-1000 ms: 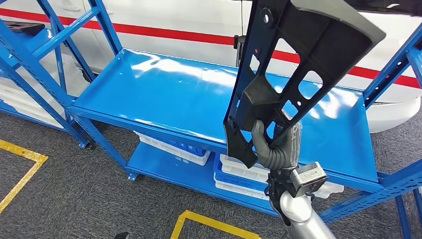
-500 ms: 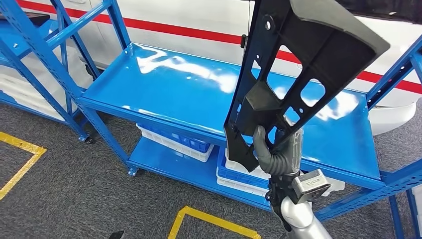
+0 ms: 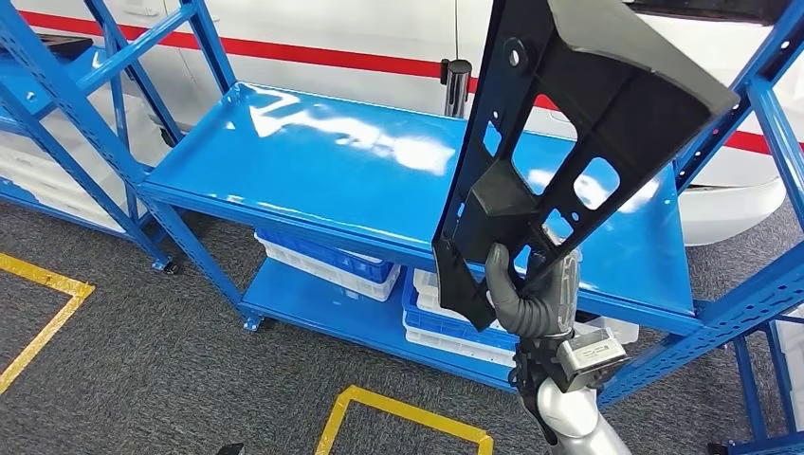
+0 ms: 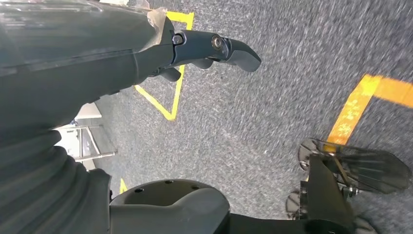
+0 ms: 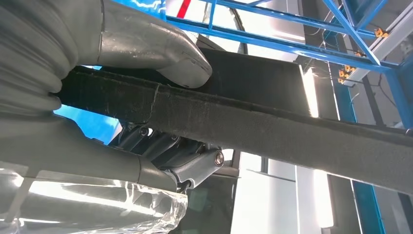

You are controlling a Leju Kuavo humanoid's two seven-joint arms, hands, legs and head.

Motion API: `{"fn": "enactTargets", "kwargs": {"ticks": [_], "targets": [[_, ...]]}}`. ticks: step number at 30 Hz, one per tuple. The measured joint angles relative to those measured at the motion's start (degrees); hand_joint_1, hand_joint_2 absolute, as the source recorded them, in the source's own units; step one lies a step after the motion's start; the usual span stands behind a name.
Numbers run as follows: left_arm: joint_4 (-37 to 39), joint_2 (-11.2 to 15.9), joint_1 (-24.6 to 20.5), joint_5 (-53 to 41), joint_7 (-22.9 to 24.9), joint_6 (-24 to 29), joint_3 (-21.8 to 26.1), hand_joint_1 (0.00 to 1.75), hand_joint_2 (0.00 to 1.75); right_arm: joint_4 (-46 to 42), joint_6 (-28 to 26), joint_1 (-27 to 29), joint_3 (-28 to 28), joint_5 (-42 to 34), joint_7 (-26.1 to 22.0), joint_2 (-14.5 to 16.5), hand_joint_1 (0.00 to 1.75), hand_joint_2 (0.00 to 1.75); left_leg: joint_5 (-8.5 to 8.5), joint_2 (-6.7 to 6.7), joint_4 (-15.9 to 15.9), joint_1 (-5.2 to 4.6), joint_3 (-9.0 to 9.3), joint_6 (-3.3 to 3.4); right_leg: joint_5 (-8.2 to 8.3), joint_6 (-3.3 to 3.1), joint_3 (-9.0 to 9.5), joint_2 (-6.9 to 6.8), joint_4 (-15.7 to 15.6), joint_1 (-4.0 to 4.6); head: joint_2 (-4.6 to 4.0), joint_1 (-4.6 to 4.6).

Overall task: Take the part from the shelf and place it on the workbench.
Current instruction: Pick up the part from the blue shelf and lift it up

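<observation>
A large black plastic part (image 3: pixel 578 123) with several cut-outs stands upright in front of the blue shelf (image 3: pixel 313 180). My right hand (image 3: pixel 531 294) grips its lower end from below, thumb on the near face. In the right wrist view the grey thumb (image 5: pixel 160 48) presses on the part's dark edge (image 5: pixel 272 126) and the darker fingers (image 5: pixel 170 146) wrap under it. The part hangs above the shelf's right half and touches no surface. My left hand (image 4: pixel 73 97) hangs over the grey carpet, fingers apart, holding nothing.
White and blue crates (image 3: pixel 332 265) sit on the lower shelf level. Blue uprights (image 3: pixel 758 104) rise at the shelf's right end, close to the part. A white body panel with a red stripe (image 3: pixel 332 57) stands behind. Yellow floor lines (image 3: pixel 398 408) mark the carpet.
The whole picture has shifted, so the camera has moved relative to the shelf. My right hand keeps the same hold on the part.
</observation>
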Motion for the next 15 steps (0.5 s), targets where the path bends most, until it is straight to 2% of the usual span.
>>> {"fn": "enactTargets", "kwargs": {"ticks": [1, 2, 3, 4, 6, 7, 8, 10, 12, 13, 14, 15], "targets": [[0.0, 0.0, 0.0, 0.0, 0.0, -0.1, 0.0, 0.0, 1.75, 0.0, 0.0, 0.1, 0.0, 0.0, 0.0, 0.0, 1.75, 1.75, -1.94, -0.02, 3.8, 0.03, -1.42, -0.19, 0.26, -0.14, -0.4, -0.01, 0.0, 0.13, 0.0, -0.03], [0.0, 0.0, 0.1, -0.1, 0.0, -0.2, 0.0, 0.0, 1.75, 0.0, 0.0, 0.2, 0.0, 0.0, 0.0, 0.1, 1.75, 1.75, -2.96, -0.04, 6.3, 0.05, -2.2, -0.28, 0.53, -0.2, -0.81, -0.01, 0.0, 0.27, 0.0, -0.03], [0.0, 0.0, 0.1, -0.1, 0.0, -0.3, 0.0, 0.0, 1.75, 0.0, 0.0, 0.3, 0.0, 0.0, 0.0, 0.1, 1.75, 1.75, -2.96, -0.06, 6.9, 0.05, -1.99, -0.24, 0.8, -0.16, -1.17, 0.0, 0.1, 0.36, 0.0, -0.04], [0.0, 0.0, 0.1, -0.2, 0.0, -0.3, 0.0, 0.0, 1.75, 0.0, 0.0, 0.4, 0.0, 0.0, 0.0, 0.1, 1.75, 1.75, -1.95, -0.09, 5.1, 0.03, -0.54, -0.09, 1.05, -0.08, -1.45, 0.02, 0.1, 0.42, 0.0, -0.04], [0.0, 0.0, 0.0, -0.2, 0.0, -0.3, 0.0, 0.0, 1.75, 0.0, 0.0, 0.5, 0.0, 0.1, -0.1, 0.1, 1.75, 1.75, 0.83, -0.18, -2.9, -0.05, 4.69, 0.58, 1.45, 0.26, -1.77, 0.07, 0.1, 0.53, 0.0, -0.06], [0.0, 0.1, -0.1, -0.2, 0.0, -0.4, 0.0, 0.0, 1.75, -0.1, 0.1, 0.5, 0.0, 0.2, -0.1, 0.1, 1.75, 1.75, 1.74, -0.2, -6.5, -0.21, 6.86, 0.96, 1.62, 0.52, -1.88, 0.07, 0.1, 0.7, 0.0, -0.03], [-0.1, 0.1, -0.1, -0.2, 0.0, -0.4, 0.0, 0.0, 1.75, -0.1, 0.1, 0.4, -0.1, 0.3, -0.2, 0.1, 1.75, 1.75, 2.14, -0.21, -8.7, -0.4, 8.15, 1.32, 1.81, 0.82, -2.0, 0.05, 0.1, 0.8, 0.0, -0.02], [-0.1, 0.1, -0.2, -0.3, 0.0, -0.4, 0.0, 0.0, 1.75, -0.2, 0.1, 0.5, -0.2, 0.4, -0.2, 0.2, 1.75, 1.75, 2.46, -0.17, -9.6, -0.87, 8.33, 1.97, 2.3, 1.56, -2.21, -0.05, 0.0, 0.84, 0.0, -0.01], [-0.1, 0.1, -0.2, -0.3, 0.0, -0.4, 0.0, 0.0, 1.75, -0.3, 0.1, 0.5, -0.3, 0.6, -0.2, 0.2, 1.75, 1.75, 3.44, 0.05, -10.2, -0.81, 8.0, 2.86, 2.13, 2.12, -2.77, -0.11, 0.5, 0.81, 0.0, -0.01], [-0.2, 0.1, -0.3, -0.3, 0.0, -0.4, 0.0, 0.0, 1.75, -0.3, 0.1, 0.5, -0.4, 0.6, -0.3, 0.2, 1.75, 1.75, 3.99, 0.2, -10.4, -0.7, 7.72, 3.3, 1.11, 2.11, -3.55, -0.11, 1.9, 0.85, 0.0, 0.09], [-0.2, 0.1, -0.3, -0.4, 0.0, -0.4, 0.0, 0.0, 1.75, -0.4, 0.1, 0.5, -0.5, 0.6, -0.3, 0.1, 1.75, 1.75, 4.51, 0.35, -10.6, -0.59, 7.33, 3.6, -0.58, 1.9, -4.76, -0.12, 4.4, 0.87, 0.0, 0.19], [-0.2, 0.1, -0.3, -0.4, 0.0, -0.4, 0.0, 0.0, 1.75, -0.4, 0.1, 0.6, -0.5, 0.6, -0.3, 0.1, 1.75, 1.75, 4.9, 0.44, -10.6, -0.65, 6.78, 3.76, -2.79, 1.65, -6.36, -0.12, 8.2, 0.82, 0.0, 0.27]]}}
